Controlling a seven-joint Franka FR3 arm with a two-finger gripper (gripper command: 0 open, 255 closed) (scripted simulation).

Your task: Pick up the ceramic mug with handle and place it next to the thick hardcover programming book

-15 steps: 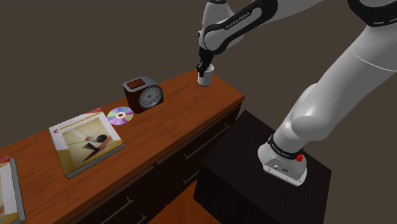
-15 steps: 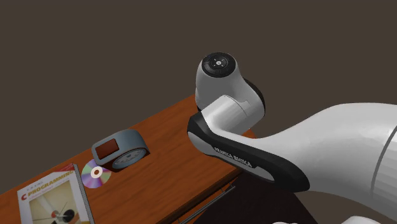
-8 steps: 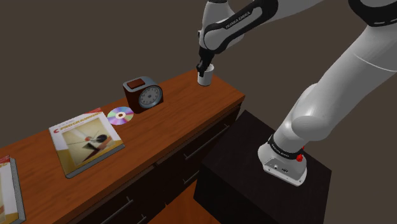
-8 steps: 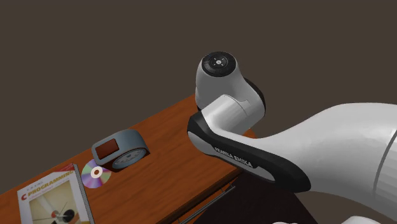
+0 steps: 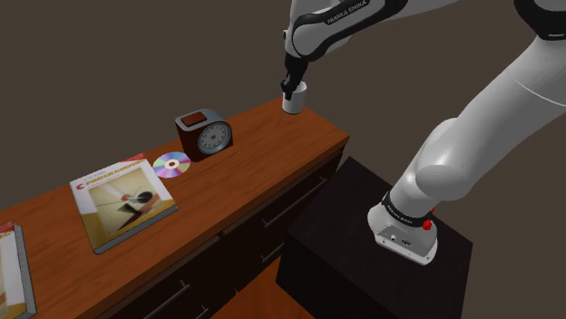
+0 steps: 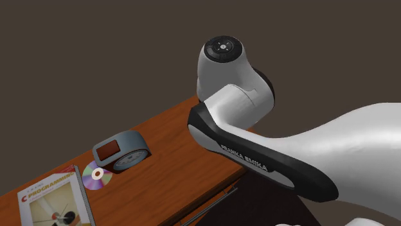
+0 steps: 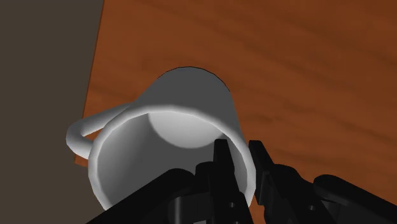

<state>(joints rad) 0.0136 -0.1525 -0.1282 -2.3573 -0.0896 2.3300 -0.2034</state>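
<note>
A white mug (image 5: 294, 100) with a handle hangs just above the far end of the wooden dresser top (image 5: 263, 163), near its corner. My gripper (image 5: 290, 86) comes down from above and is shut on the mug's rim. In the wrist view the two black fingers (image 7: 221, 160) clasp the wall of the mug (image 7: 184, 108), one inside and one outside, and the handle points away to the side. The programming book (image 5: 122, 199) lies flat far along the dresser at the shoulder view's left; its cover (image 6: 54, 202) reads "C PROGRAMMING".
A small brown clock (image 5: 204, 133) and a shiny CD (image 5: 171, 164) lie between the mug and the book. Another book (image 5: 11, 272) sits at the left edge. The black stand (image 5: 363, 236) is beside the dresser. My arm (image 6: 270, 167) blocks the dresser's end in the second exterior view.
The gripper has risen a little with the mug in it, so the mug has left the dresser top. Clock, CD and books have not moved.
</note>
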